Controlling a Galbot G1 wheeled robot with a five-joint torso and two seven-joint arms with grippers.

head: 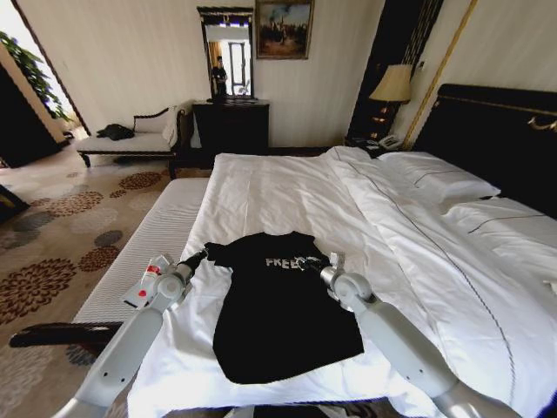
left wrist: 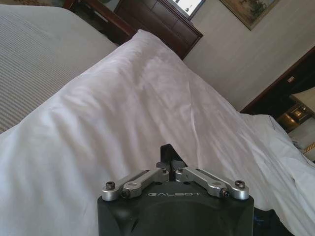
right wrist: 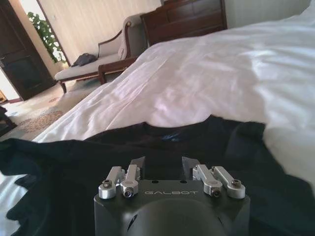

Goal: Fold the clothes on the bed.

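With the left claw closed together at the sleeve and the right claw apart over the chest of the T-shirt flat on the bed, an uneven pull may bunch the cloth.

Both arms extended forward, low — left claw fingers closed together; right claw fingers parted, spread apart.

Floral carpet, dark dresser (mirror above), lamp.
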